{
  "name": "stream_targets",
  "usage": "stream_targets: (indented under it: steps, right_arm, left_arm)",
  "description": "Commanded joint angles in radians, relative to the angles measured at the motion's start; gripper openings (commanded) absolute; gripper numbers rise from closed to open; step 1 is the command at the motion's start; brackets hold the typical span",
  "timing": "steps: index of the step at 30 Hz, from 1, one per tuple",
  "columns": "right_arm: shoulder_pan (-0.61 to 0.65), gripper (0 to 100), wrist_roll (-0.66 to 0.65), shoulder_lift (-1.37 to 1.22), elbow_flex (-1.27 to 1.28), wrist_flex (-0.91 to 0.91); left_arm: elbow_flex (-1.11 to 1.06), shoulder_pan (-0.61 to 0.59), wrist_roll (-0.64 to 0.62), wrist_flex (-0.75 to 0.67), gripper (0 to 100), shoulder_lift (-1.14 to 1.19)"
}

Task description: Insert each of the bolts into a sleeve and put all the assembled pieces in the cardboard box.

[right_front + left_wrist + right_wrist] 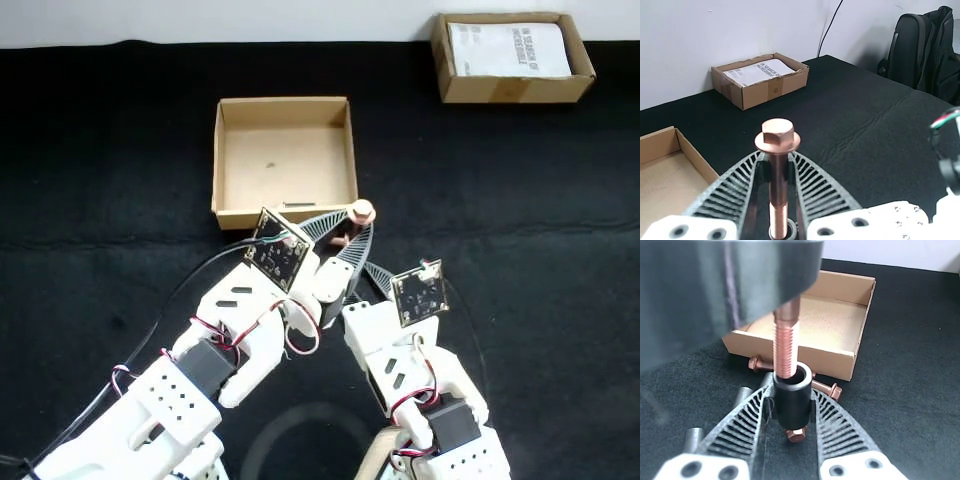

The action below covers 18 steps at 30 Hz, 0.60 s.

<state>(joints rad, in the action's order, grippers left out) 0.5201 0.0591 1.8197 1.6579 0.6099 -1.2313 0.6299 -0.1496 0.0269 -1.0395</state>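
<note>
Two tools meet just in front of the cardboard box, above the black table. The left tool is closed narrowly on a copper bolt, gripping its shank with the hexagonal flanged head standing clear past the fingertips. The right tool clamps a black sleeve between its ribbed fingers, with the bore open toward the bolt. The bolt's threaded end hovers just over the mouth of the sleeve, and all of the thread shows outside it. Three loose bolts lie on the table beside the box's near wall, one of them under the held sleeve, and two grey cylinders lie near them. A second box at the far right corner of the table holds a white sheet with dark print.
</note>
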Motion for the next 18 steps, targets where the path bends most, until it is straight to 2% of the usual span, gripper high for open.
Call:
stream_targets:
  steps: [1,10,18]
  right_arm:
    - [0.007,0.8,-0.011,0.007,-0.053,-0.004]
    - [0.007,0.8,-0.011,0.007,-0.053,-0.004]
    - [0.005,0.8,-0.011,0.007,-0.053,-0.004]
  left_arm:
    - [0.004,0.013,-0.008,-0.017,1,0.001]
    - [-0.085,0.033,-0.084,-0.021,1,-0.007]
    - [-0.079,0.027,-0.078,-0.015,1,-0.007]
